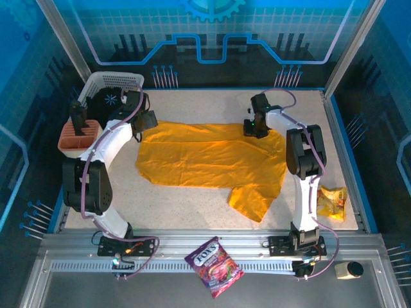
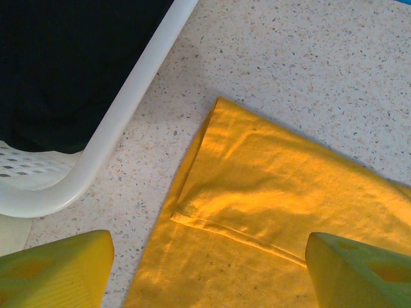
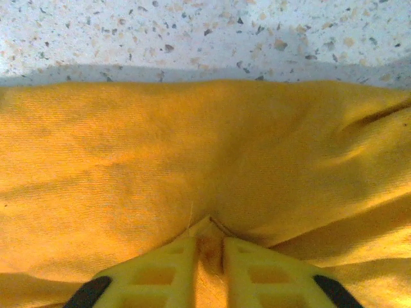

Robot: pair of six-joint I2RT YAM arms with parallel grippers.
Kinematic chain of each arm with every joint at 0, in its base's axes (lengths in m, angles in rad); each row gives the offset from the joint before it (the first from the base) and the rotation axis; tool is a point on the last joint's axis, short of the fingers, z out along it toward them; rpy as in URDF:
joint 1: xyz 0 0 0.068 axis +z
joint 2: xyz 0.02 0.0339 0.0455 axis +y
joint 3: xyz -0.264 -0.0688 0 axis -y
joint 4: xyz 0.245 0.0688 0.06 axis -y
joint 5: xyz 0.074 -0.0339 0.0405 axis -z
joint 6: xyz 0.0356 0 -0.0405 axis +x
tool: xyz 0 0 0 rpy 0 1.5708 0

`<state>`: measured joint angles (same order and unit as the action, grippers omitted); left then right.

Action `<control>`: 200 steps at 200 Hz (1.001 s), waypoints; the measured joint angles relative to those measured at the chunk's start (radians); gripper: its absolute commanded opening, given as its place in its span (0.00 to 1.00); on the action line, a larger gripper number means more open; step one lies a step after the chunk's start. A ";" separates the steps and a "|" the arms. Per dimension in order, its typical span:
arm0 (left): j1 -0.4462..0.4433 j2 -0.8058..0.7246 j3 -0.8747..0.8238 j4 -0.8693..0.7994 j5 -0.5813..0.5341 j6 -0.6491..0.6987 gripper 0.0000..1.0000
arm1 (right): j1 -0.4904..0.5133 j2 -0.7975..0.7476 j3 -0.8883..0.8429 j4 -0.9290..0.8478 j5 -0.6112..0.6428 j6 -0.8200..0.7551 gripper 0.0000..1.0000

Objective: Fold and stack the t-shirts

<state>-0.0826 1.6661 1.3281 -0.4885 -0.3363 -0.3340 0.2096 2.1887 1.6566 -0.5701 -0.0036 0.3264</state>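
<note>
A golden-yellow short-sleeved t-shirt [image 1: 212, 160] of thin soft fabric is lying spread across the middle of the speckled pale table [image 1: 192, 212]. One part of it is trailing toward the near right, and it is hard to tell whether that part is a sleeve or a folded corner.

The right gripper [image 1: 252, 128] is sitting on the t-shirt's far right edge. In its wrist view the right gripper [image 3: 209, 256] is showing its yellow fingers [image 3: 167, 269] drawn almost together, pinching a small ridge of the cloth between them. Their bases are being cut off by the bottom of that view.

The left gripper [image 1: 146, 120] is hovering at the t-shirt's far left corner, beside a white perforated plastic basket [image 1: 109, 86]. In its wrist view the left gripper [image 2: 205, 276] is standing spread wide, with only the two tips showing at the bottom corners. The hemmed corner [image 2: 192, 212] is lying between them, doubled over on itself. Something dark is sitting inside the basket [image 2: 122, 122], but it is too shadowed to identify.

A purple candy bag [image 1: 214, 266] is resting on the metal rail near the arm bases, and a crumpled yellow snack bag [image 1: 332, 202] is lying at the table's right edge.
</note>
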 measured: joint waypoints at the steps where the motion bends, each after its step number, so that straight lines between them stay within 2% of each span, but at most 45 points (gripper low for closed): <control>1: 0.000 0.000 0.000 0.000 0.000 0.000 0.79 | 0.000 0.000 0.000 0.000 0.000 -0.002 0.14; 35: 0.000 0.000 0.000 0.000 0.001 0.000 0.79 | 0.001 0.000 0.008 0.001 0.000 0.008 0.00; 79: 0.000 0.000 0.000 0.000 0.005 0.000 0.79 | 0.016 -0.021 -0.008 0.003 0.016 0.018 0.00; 122: 0.000 -0.003 -0.003 0.000 0.011 0.000 0.79 | 0.058 -0.160 -0.137 0.030 0.053 0.080 0.00; 163: 0.000 -0.018 -0.024 0.010 0.011 0.000 0.79 | 0.140 -0.284 -0.312 0.126 0.105 0.223 0.00; 200: 0.000 -0.022 -0.054 0.027 0.016 0.000 0.79 | 0.226 -0.292 -0.428 0.199 0.138 0.366 0.00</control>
<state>-0.0826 1.6444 1.2743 -0.4614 -0.3199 -0.3340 0.4355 1.8965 1.2289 -0.3714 0.1341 0.6922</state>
